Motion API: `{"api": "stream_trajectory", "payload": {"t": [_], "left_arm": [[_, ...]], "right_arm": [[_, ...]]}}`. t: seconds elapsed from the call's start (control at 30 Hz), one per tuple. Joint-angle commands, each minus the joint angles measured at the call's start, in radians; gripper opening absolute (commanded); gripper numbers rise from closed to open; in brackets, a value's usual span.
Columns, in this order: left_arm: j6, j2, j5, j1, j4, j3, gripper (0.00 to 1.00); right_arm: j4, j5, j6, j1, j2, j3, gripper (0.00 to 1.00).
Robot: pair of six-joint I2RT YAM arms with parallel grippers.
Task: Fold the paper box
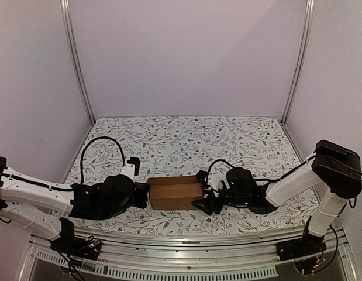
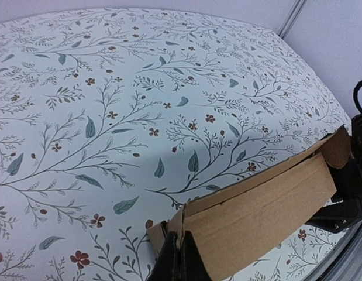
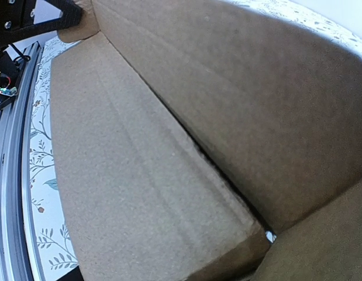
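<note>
Paper box [image 1: 176, 193] sits on the table [image 1: 186, 134], near its front edge and roughly midway between the two arms, long side running left-right. Left gripper [image 1: 142, 195] is at the box's left end, tips right against the near-left corner in the left wrist view. Right gripper [image 1: 205, 203] is at the right end, low by the near-right corner. Probably touching, but the right wrist view is too tight to confirm. The grippers face each other across the box. The frame rail [image 1: 186, 240] runs along in front of the box, with the arm bases at its left and right ends. Table continues behind the box to the back wall [image 1: 186, 58].
</note>
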Motion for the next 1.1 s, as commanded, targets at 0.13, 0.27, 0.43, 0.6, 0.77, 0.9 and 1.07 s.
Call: {"api": "stream_trajectory", "payload": {"t": [0.13, 0.27, 0.43, 0.6, 0.77, 0.9, 1.07], "left_arm": [[0.002, 0.069, 0.042, -0.046, -0.107, 0.020, 0.00], [0.013, 0.089, 0.039, -0.048, -0.107, 0.039, 0.00], [0.022, 0.094, 0.033, -0.049, -0.118, 0.049, 0.00], [0.033, 0.094, 0.021, -0.049, -0.128, 0.061, 0.00], [0.046, 0.104, 0.014, -0.051, -0.142, 0.078, 0.00], [0.056, 0.108, 0.012, -0.051, -0.152, 0.090, 0.00], [0.064, 0.109, 0.005, -0.053, -0.162, 0.098, 0.00]], "right_arm": [[0.030, 0.062, 0.020, -0.022, -0.048, 0.000, 0.76], [0.016, 0.066, 0.011, -0.022, -0.063, -0.006, 0.79], [-0.068, 0.082, -0.022, -0.023, -0.132, -0.019, 0.84], [-0.156, 0.088, -0.040, -0.026, -0.222, -0.036, 0.88], [-0.232, 0.091, -0.040, -0.026, -0.317, -0.055, 0.91], [-0.354, 0.099, -0.023, -0.026, -0.408, -0.029, 0.99], [-0.495, 0.170, 0.087, -0.031, -0.444, 0.044, 0.99]]}}
